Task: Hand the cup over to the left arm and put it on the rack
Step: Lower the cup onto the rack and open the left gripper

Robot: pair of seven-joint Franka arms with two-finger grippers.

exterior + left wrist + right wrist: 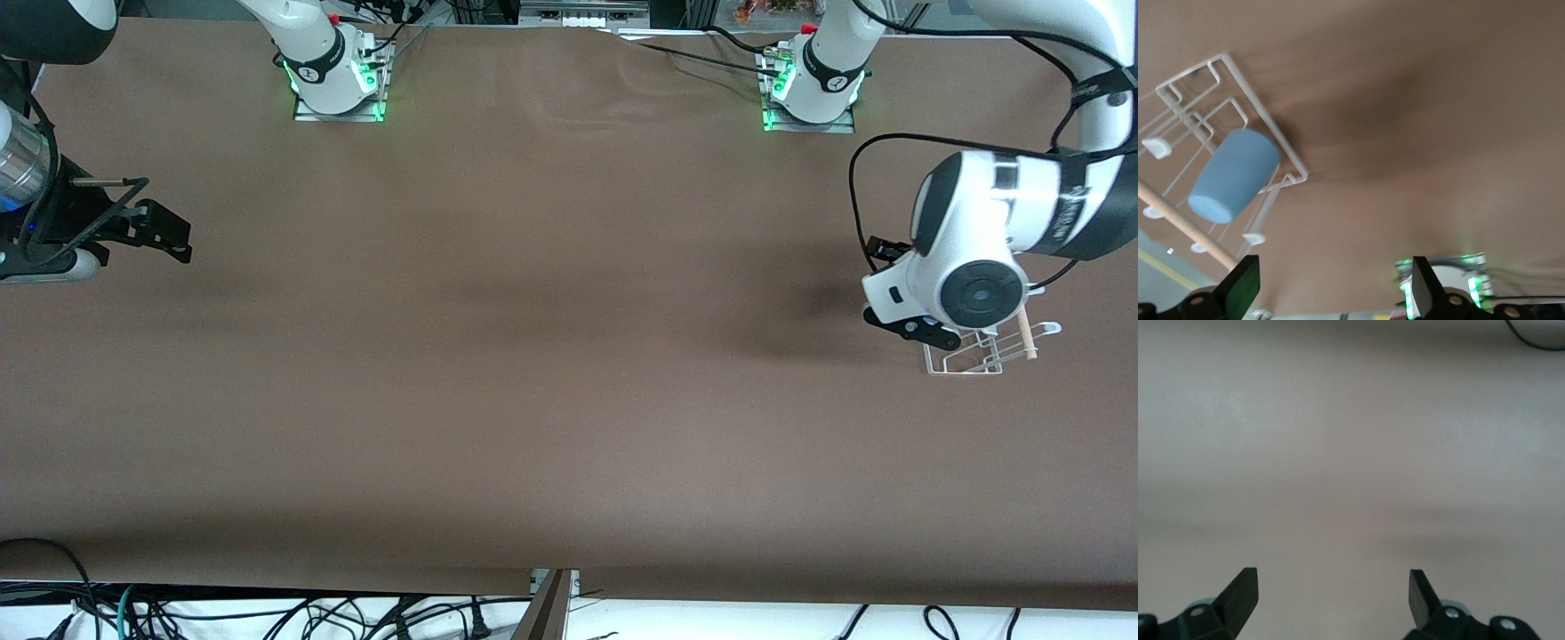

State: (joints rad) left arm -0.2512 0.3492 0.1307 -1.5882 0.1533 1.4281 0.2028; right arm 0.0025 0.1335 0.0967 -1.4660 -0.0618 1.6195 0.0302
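Note:
The light-blue cup (1235, 175) lies tilted on the wire loops of the white rack (1265, 120), base up, beside the wooden dowel (1185, 227). My left gripper (1335, 287) is open and empty, high above the table beside the rack. In the front view the left gripper (916, 327) and its white wrist hang over the rack (978, 363) and hide the cup. My right gripper (1333, 597) is open and empty over bare table; in the front view it (164, 233) waits at the right arm's end of the table.
The brown table (551, 356) carries only the rack. The arm bases (338, 80) (813, 89) stand at the table's edge farthest from the front camera. A black cable (858, 187) loops beside the left wrist.

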